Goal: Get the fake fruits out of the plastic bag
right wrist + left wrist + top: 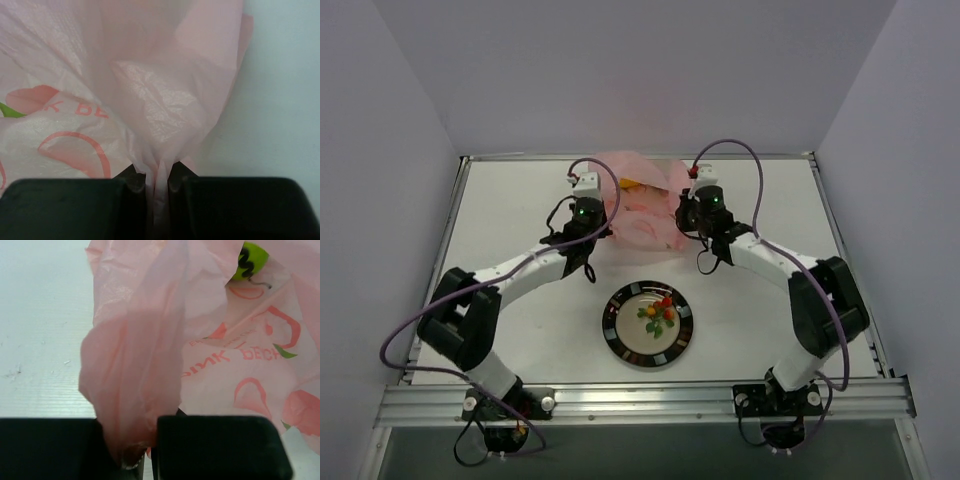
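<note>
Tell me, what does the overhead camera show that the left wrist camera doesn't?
Only the overhead view shows the plate holding the red-orange berry cluster, and the right gripper. Only the left wrist view shows a green fruit peeking out of the pink plastic bag and its red lettering. Both show that bag pinched by the left gripper.

The plastic bag (240, 390) bears red lettering, only partly readable: "…INK BE…".

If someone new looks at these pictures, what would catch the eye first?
The pink plastic bag at the far middle of the table, pinched on each side by the left gripper and the right gripper. In front of it, a dark-rimmed plate holds a red-orange berry cluster.
</note>
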You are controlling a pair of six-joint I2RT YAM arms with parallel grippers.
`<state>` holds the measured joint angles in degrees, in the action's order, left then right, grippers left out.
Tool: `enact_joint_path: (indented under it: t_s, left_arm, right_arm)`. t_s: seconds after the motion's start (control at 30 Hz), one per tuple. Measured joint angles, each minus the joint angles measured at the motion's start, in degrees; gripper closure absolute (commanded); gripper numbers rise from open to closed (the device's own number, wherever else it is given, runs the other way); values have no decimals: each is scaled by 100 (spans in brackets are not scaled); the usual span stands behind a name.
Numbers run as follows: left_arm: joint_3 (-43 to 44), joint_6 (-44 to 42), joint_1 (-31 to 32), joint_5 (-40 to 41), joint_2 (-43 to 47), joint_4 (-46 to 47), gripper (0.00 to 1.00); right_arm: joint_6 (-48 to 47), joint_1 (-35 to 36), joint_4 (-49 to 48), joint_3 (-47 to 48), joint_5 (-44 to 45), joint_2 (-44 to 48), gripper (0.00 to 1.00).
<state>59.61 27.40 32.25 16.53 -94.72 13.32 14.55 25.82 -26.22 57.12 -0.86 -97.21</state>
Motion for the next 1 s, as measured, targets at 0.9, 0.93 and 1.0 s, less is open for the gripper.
enact_joint_path:
  t_s: [0.9, 0.93, 1.0]
  left_arm:
    - [1071, 72, 208, -658, 1858, -1257, 98]
    - [1073, 79, 208, -667, 1891, -1303, 98]
    - [1091, 87, 208, -669, 1969, -1410, 98]
  right_arm:
    - [138, -507, 2061, 1696, -826, 1821, 100]
    - [149, -507, 2103, 1718, -874, 1853, 100]
    - [166, -507, 2168, 1832, -949, 1880, 100]
